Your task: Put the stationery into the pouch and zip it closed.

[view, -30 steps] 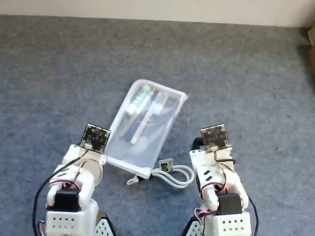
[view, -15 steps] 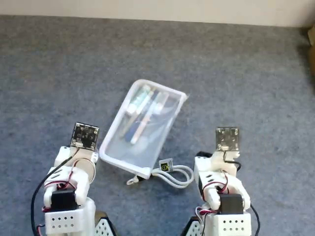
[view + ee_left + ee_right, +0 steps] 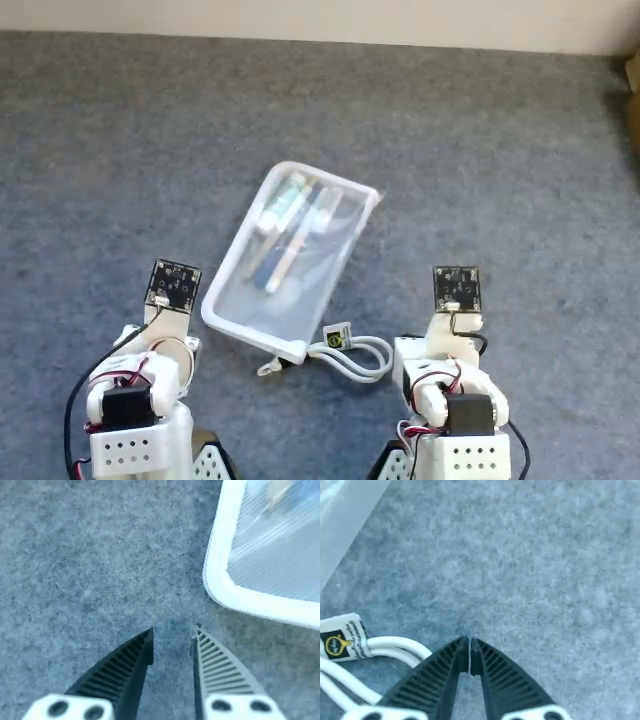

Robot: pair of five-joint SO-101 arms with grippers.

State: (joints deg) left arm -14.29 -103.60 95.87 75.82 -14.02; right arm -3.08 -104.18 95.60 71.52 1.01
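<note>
Two white arms sit side by side, both folded back close to their bases; the left arm [image 3: 135, 390] leans slightly inward toward its partner; the right arm [image 3: 448, 385] points straight ahead; the left gripper [image 3: 173, 630] has its dark ribbed jaws a small gap apart, holding nothing; the right gripper [image 3: 469, 642] has its jaws pressed together, tips touching, empty.

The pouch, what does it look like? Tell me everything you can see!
The pouch is a flat, see-through rectangle with a white border and rounded corners. It lies slanted on the grey carpet, with pens and other stationery showing inside. A looped white cord with a small tag sits at its near corner. Whether the zip is fully shut is hard to tell. The left end effector and right end effector are both off it.
</note>
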